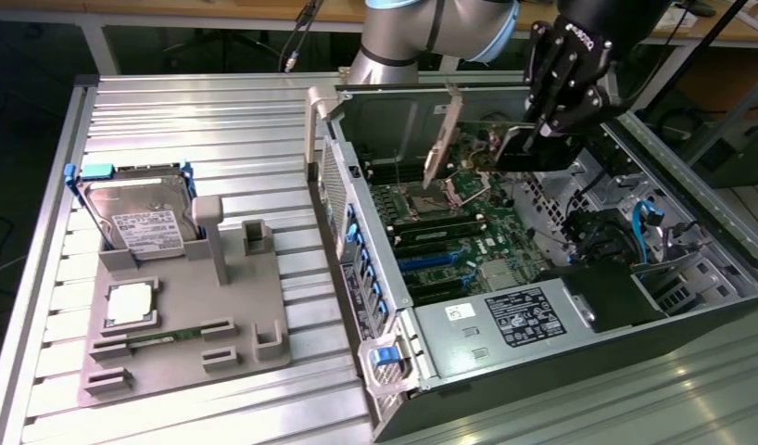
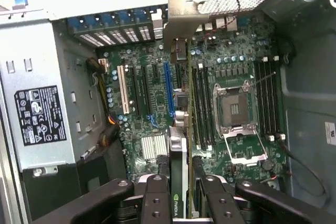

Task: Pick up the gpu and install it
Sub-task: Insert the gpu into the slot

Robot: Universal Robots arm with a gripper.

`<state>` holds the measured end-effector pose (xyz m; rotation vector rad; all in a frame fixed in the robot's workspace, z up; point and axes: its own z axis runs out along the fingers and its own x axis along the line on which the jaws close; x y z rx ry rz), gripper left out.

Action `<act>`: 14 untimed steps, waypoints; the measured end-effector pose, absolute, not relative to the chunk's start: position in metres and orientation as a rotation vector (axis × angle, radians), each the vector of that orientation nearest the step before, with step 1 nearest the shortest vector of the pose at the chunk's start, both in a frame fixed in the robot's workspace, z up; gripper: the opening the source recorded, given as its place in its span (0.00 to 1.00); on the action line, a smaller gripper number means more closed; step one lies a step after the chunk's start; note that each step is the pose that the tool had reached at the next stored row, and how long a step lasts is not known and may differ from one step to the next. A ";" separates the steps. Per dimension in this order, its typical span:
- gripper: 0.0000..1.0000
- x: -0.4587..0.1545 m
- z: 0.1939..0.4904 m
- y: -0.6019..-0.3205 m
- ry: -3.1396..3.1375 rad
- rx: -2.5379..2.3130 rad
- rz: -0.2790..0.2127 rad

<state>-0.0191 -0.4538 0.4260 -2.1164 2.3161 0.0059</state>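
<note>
The gripper point(image 2: 181, 195) is nearest the wrist camera, its two black fingers point(image 2: 157, 198) drawn in narrow and clamped on the gpu point(image 2: 179, 150). They grip the thin card by its flat faces, so it stands on edge between them. That hold suits the job, since it leaves the card's lower connector edge free to meet a slot. The card runs straight out ahead of the fingertips and ends at its silver bracket point(image 2: 185, 19), which points toward the rear wall of the open case point(image 1: 335, 176), where bracket openings would be. Directly below the gripper lies the motherboard point(image 2: 152, 93). The card runs roughly parallel to the long blue slot point(image 2: 169, 85), close beside it. The CPU socket point(image 2: 233, 108) sits to the card's other side. In the exterior view the gpu point(image 1: 444, 139) appears to hang clear above the board, slightly tilted and not seated. Well away from the gripper, outside the case, a grey tray point(image 1: 231, 348) keeps a hard drive point(image 1: 138, 218) upright.
</note>
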 end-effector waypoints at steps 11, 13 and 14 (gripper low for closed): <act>0.27 -0.019 0.426 -0.454 2.180 -2.257 0.006; 0.27 -0.019 0.425 -0.454 2.180 -2.257 0.006; 0.27 -0.019 0.425 -0.454 2.180 -2.257 0.006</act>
